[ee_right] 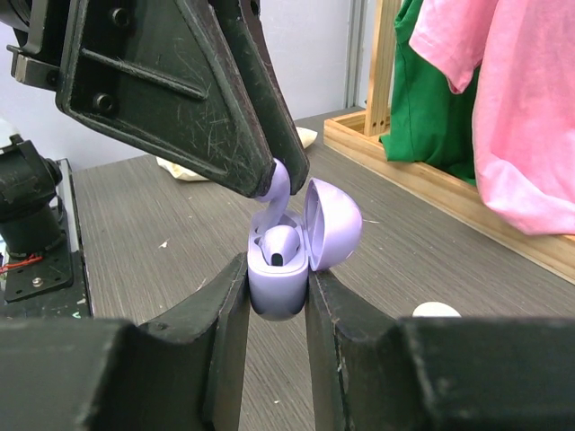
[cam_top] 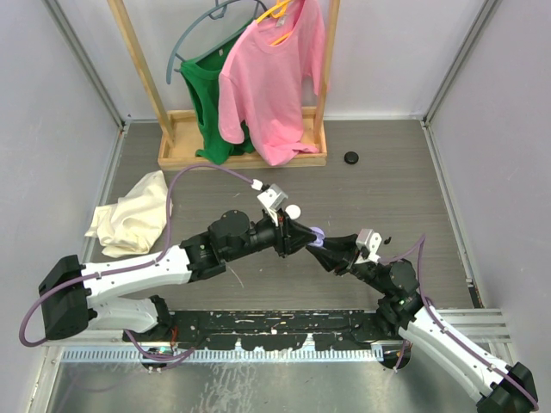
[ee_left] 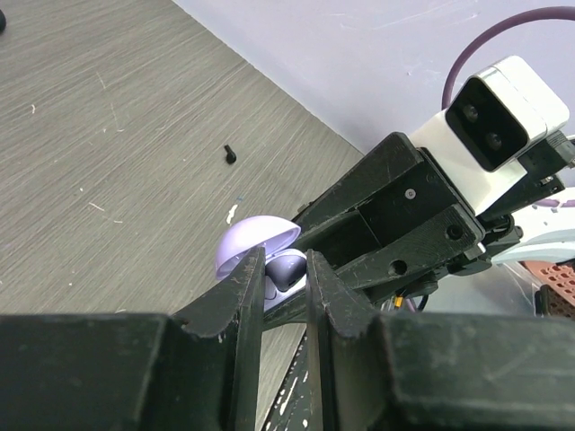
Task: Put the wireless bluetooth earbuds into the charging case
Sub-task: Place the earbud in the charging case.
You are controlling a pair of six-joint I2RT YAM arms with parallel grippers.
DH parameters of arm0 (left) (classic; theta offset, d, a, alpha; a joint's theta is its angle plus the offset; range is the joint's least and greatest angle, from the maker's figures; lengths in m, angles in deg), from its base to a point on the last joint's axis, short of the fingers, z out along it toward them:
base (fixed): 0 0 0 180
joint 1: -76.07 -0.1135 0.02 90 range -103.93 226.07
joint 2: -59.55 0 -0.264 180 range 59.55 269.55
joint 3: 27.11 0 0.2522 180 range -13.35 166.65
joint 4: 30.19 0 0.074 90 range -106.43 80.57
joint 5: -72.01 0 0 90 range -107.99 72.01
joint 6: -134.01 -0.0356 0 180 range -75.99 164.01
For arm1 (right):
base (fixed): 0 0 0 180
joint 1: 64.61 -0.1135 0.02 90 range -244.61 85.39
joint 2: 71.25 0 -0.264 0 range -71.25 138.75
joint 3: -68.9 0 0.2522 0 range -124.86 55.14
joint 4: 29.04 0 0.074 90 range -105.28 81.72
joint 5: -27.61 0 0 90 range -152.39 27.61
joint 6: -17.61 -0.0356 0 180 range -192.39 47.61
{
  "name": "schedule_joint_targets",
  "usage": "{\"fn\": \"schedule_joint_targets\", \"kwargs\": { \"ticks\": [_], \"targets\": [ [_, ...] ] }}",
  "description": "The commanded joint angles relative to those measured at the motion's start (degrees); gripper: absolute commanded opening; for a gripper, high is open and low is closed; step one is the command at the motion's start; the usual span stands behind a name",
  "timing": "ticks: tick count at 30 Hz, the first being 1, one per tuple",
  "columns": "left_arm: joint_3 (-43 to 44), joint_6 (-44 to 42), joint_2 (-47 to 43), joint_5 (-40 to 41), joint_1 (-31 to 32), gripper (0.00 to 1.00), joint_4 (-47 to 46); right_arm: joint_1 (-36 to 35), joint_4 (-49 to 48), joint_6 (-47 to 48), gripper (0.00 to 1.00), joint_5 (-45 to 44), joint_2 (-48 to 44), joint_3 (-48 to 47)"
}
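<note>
Right tool (ee_right: 278, 274) clamps the open case (ee_right: 280, 301); left tool (ee_left: 286, 262) pinches an earbud (ee_right: 279, 193) at its mouth, not yet seated.

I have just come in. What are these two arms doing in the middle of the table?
The right pincer grips a lilac charging case with its lid open. The left pincer is shut on a lilac earbud and holds it at the mouth of the case. A second earbud appears to sit in one slot. The held one is not yet let go.
</note>
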Motion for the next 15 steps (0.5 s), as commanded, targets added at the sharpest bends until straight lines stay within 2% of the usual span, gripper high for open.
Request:
{"fn": "schedule_joint_targets", "kwargs": {
  "ticks": [1,9,15],
  "targets": [
    [-0.4,-1.4,-0.4,0.6,1.0,0.22,-4.5,-0.1,-3.2,-0.1,0.01,-1.1,-0.6,0.6],
    [-1.5,-2.0,-0.6,1.0,1.4,0.22,-4.7,-0.2,-2.8,-0.1,0.01,-1.2,-0.7,0.6],
    [-2.0,-2.8,-1.7,2.1,1.4,0.27,-3.0,-0.2,-2.6,-0.1,0.01,-1.3,-0.8,0.6]
  ]
}}
